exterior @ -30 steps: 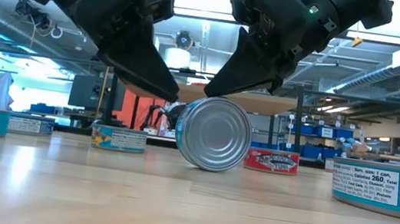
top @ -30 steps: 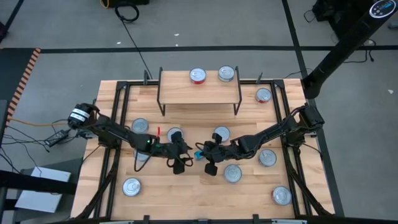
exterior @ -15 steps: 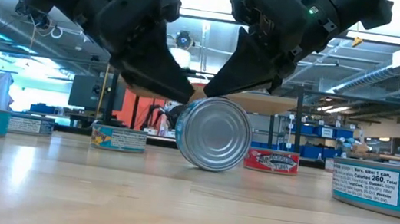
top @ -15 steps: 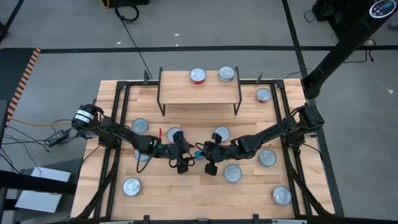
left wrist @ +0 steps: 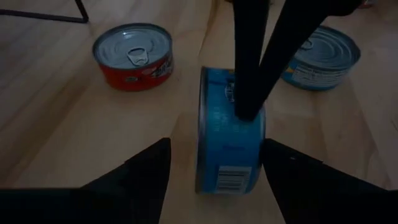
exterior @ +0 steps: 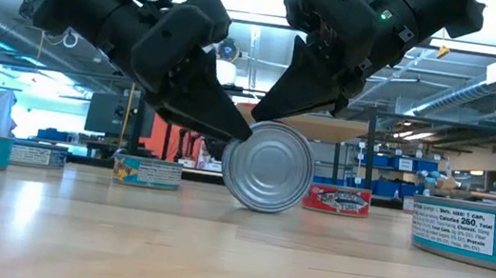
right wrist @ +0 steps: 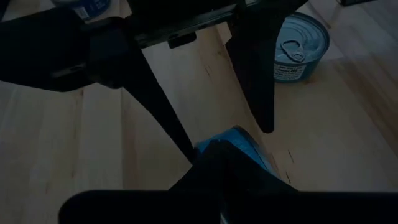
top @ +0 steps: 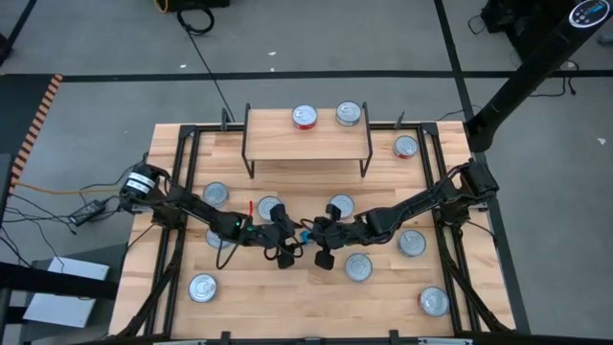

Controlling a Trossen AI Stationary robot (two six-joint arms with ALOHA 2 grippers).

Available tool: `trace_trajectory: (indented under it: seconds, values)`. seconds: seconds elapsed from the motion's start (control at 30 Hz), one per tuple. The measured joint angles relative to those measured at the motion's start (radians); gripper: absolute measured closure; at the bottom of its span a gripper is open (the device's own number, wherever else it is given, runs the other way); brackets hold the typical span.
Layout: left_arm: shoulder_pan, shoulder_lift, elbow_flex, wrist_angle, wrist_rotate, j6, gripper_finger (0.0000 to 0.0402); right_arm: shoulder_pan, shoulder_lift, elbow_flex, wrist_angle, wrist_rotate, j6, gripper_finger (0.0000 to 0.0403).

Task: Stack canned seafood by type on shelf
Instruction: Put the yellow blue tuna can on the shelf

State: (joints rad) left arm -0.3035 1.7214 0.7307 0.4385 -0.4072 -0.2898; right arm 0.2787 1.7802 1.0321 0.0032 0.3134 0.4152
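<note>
A blue-labelled can (exterior: 268,166) stands on its edge in the middle of the table, its silver lid facing the near edge; it also shows in the left wrist view (left wrist: 230,155). My right gripper (exterior: 268,115) is shut and comes down on the can from the right. My left gripper (left wrist: 216,144) is open, one finger before each flat end of the can; I cannot tell whether they touch it. The shelf (top: 278,144) stands at the far edge with two cans (top: 305,117) (top: 349,114) on it, one of them red. My right gripper presses its shut fingertips (left wrist: 247,106) on the top of the can's blue side wall (left wrist: 231,127), slanting down from the table's right. The can stays upright on its edge, its lower rim on the table.
Several other cans lie flat around the arms: a red one (left wrist: 134,56), a teal one (left wrist: 323,56), and more toward the left (top: 215,194), near (top: 358,266) and right (top: 412,242) edges. Black frame rails run along the table's sides.
My left gripper has sunk and moved toward the table's right, tipping flatter, so its fingers now flank the can that stands on its edge. My right gripper has kept still, but the can has turned on its edge.
</note>
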Motion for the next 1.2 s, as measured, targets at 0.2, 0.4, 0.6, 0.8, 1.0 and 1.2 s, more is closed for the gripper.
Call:
trace_trajectory:
  seconds: [0.2,0.4,0.6,0.8,1.0,1.2]
  values:
    - [0.0,0.0,0.0,0.039,0.012,0.064,0.0162,0.0,0.0,0.0,0.005,0.0,-0.007,0.0396]
    - [0.0,0.0,0.0,0.04,0.017,0.101,0.0181,0.0,0.0,0.0,0.007,0.0,-0.011,0.0396]
    - [0.0,0.0,0.0,0.036,0.027,0.103,0.0197,0.0,0.0,0.0,0.008,-0.001,-0.015,0.0396]
    - [0.0,0.0,0.0,0.032,0.037,0.111,0.0199,0.0,0.0,0.0,0.01,-0.001,-0.018,0.0396]
    - [-0.001,0.0,0.0,0.034,0.066,0.13,0.0198,0.0,0.0,0.0,0.01,-0.001,-0.018,0.0396]
    - [0.001,0.0,0.0,0.037,0.068,0.117,0.018,0.0,0.0,0.0,0.01,-0.001,-0.018,0.0396]
